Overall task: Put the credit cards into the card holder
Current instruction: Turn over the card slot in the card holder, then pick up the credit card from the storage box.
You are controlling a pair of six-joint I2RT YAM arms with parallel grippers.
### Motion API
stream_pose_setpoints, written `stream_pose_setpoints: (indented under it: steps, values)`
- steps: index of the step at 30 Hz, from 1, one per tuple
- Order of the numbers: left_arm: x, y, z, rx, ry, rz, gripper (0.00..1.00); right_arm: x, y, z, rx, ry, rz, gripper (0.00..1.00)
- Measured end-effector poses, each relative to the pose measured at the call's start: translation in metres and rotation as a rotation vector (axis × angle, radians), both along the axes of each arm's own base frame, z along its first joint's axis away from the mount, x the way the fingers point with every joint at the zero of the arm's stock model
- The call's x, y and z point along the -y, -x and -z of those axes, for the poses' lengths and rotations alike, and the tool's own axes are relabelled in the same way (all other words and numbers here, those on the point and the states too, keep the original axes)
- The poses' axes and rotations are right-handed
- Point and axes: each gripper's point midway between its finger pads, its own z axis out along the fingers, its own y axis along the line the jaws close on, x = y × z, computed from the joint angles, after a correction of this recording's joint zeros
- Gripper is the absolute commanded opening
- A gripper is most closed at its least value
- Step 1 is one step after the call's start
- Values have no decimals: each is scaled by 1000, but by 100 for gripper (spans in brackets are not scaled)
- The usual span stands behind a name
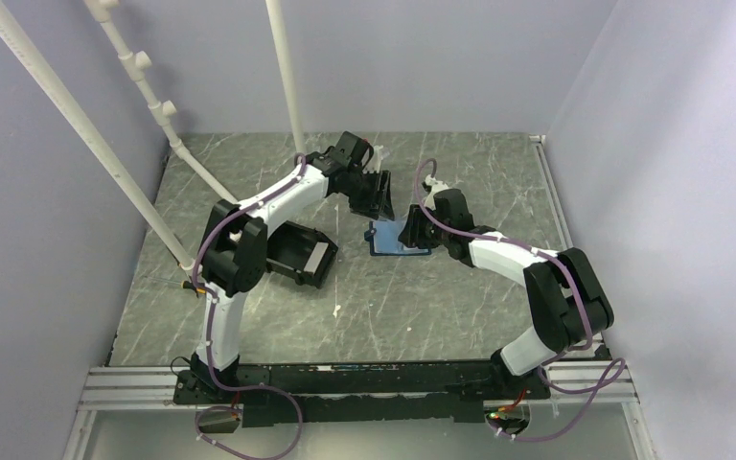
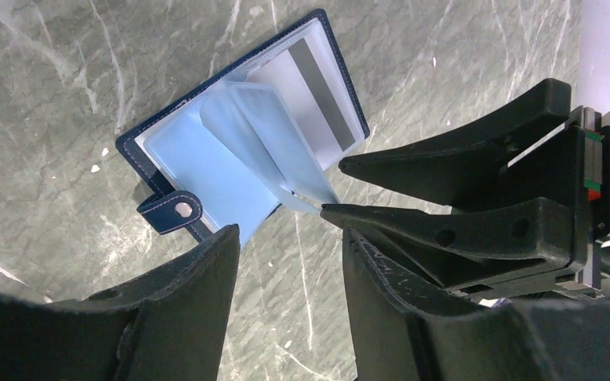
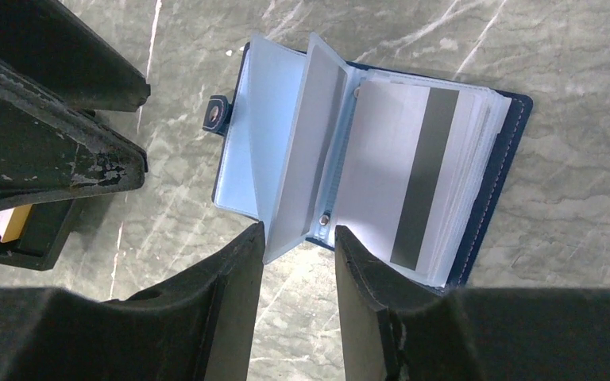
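The card holder (image 1: 388, 240) lies open at mid-table, navy outside, light blue inside, its snap tab (image 2: 171, 210) sticking out. A pale whitish credit card (image 3: 413, 175) with a dark stripe sits in a clear sleeve on one half. One sleeve page (image 3: 302, 159) stands upright. My right gripper (image 3: 299, 234) is open at the holder's edge, that page's corner by its left finger. My left gripper (image 2: 290, 238) is open over bare table just beside the holder. An orange-tan credit card (image 3: 14, 222) shows in the black bin.
The black plastic bin (image 1: 297, 251) lies left of the holder, beside the left arm. White pipes (image 1: 144, 86) slant up at the back left. Grey walls close three sides. The two grippers' fingers (image 2: 445, 171) stand close together over the holder.
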Motion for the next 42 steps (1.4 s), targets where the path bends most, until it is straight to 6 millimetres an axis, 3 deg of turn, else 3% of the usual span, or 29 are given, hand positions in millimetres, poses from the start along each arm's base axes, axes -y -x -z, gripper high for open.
stream_pose_setpoints:
  steps: [8, 11, 18, 22, 29, 32, 36, 39, 42]
  values:
    - [8, -4, -5, -3, 44, -4, 45, 1, 1, 1, -4, 1, 0, 40]
    - [17, -11, -3, -4, 73, -5, 36, 1, 0, 1, -4, 1, 1, 40]
    - [31, -17, 38, -85, 103, -14, 22, 3, 1, 2, -10, 5, 6, 41]
    - [25, -11, 62, -130, 64, -23, 20, 14, -2, 4, -21, 22, 40, 44]
    - [18, -8, 74, -131, 18, -22, 20, 45, -1, 16, -58, 122, 139, 45]
    - [12, -3, 82, -138, -5, -18, 24, 59, 5, 15, -72, 182, 172, 47]
    - [2, 7, 78, -152, -31, -8, 47, 57, 9, -6, -43, 165, 150, 50]
    - [-9, 15, 49, -123, -22, 7, 57, 42, 13, -25, -24, 82, 94, 52]
    - [-29, 29, -1, -68, 30, 24, 68, 14, 21, -40, -37, -48, 19, 54]
